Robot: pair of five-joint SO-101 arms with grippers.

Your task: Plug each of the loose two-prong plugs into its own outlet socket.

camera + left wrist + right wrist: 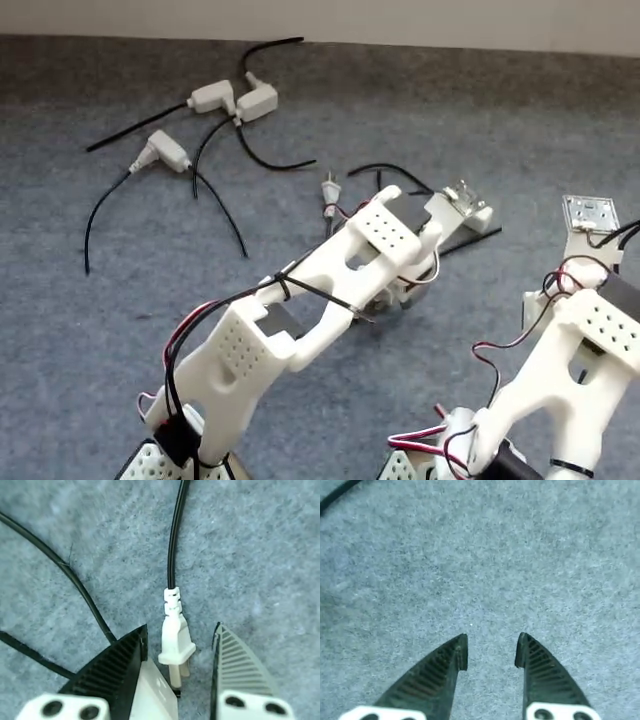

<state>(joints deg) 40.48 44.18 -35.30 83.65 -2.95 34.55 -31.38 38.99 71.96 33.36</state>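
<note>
A white two-prong plug lies on the grey carpet, its black cord running away from it. My left gripper is open and low over it, one finger on each side; whether either finger touches the plug I cannot tell. In the high view the left arm stretches to the middle of the carpet, beside another loose plug. Three white outlet sockets with black cords lie at the far left. My right gripper is open over bare carpet.
Black cords curl across the carpet between the sockets and the left arm. The right arm stands at the near right. A black cord crosses one corner of the right wrist view.
</note>
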